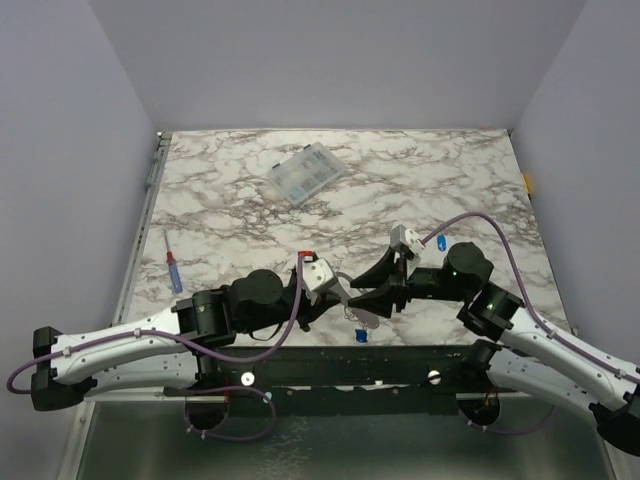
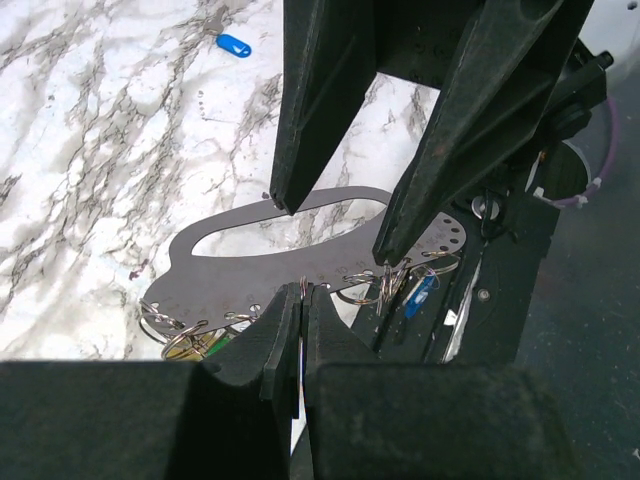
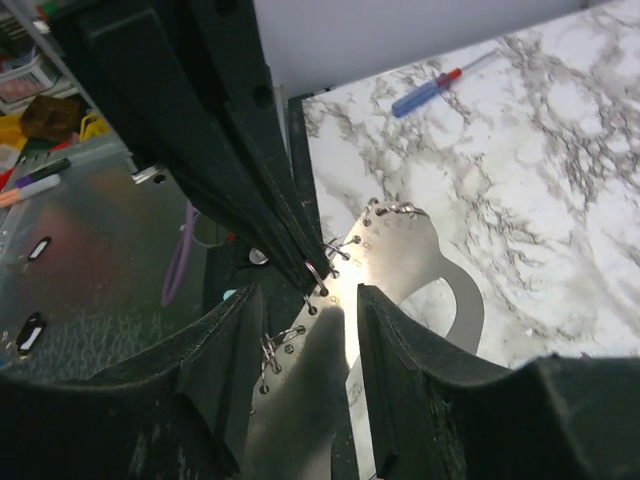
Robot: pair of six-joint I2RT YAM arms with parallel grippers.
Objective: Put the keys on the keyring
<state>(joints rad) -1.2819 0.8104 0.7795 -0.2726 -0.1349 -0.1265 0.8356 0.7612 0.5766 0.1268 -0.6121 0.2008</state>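
The keyring (image 2: 270, 262) is a flat grey metal plate with an oval opening and small split rings along one edge; it is held up off the marble, also seen as the keyring (image 3: 405, 250) and keyring (image 1: 358, 306). My left gripper (image 2: 302, 290) is shut on one split ring at the plate's edge. My right gripper (image 3: 310, 300) is open, both fingers over the same face of the plate. Green and yellow keys (image 2: 195, 346) and a blue key (image 2: 420, 297) hang from rings. A loose blue key (image 2: 232, 45) lies on the table.
A clear compartment box (image 1: 307, 173) sits at the back centre. A red-and-blue screwdriver (image 1: 174, 271) lies near the left edge. The black front rail (image 1: 330, 360) runs just below the grippers, with a metal bin floor (image 3: 90, 270) beyond it.
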